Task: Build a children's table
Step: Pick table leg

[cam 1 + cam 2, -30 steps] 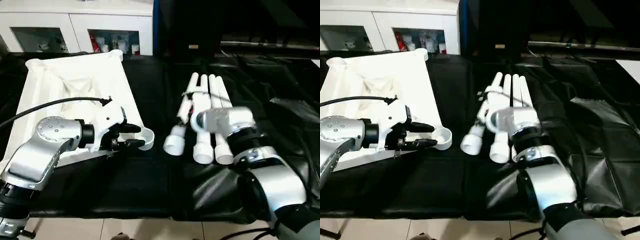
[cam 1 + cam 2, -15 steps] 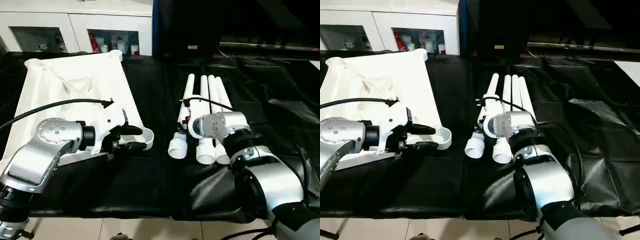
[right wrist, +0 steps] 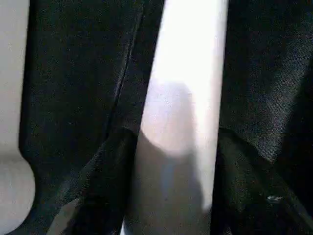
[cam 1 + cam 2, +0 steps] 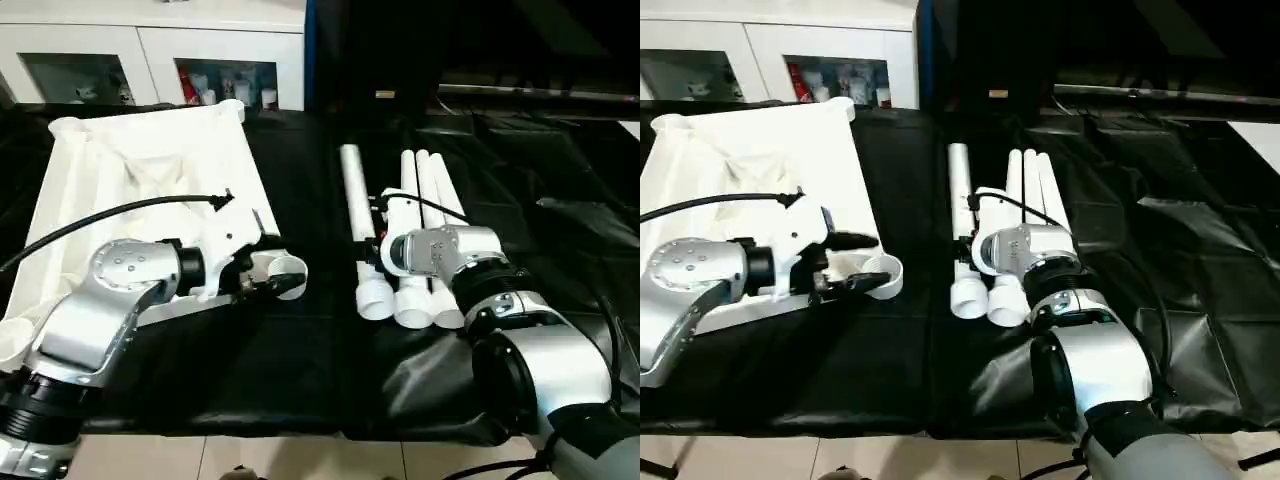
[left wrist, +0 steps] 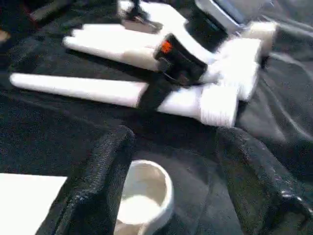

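1. Tabletop (image 4: 150,190): white, ribbed underside up, lying on the left part of the black-covered surface (image 4: 300,350).
2. Corner socket (image 5: 146,191): round, at the tabletop's near right corner.
3. Left end effector (image 4: 272,268): fingers spread wide, one on each side of the socket; contact cannot be judged.
4. Legs (image 4: 425,215): four white tubes lying side by side, right of the tabletop, flared ends toward the robot.
5. Leftmost leg (image 4: 355,215): set slightly apart from the other three.
6. Right end effector (image 3: 171,196): fingers straddle this leg, apparently closed on it.
7. White cabinet (image 4: 150,50): glass-doored, behind the surface.
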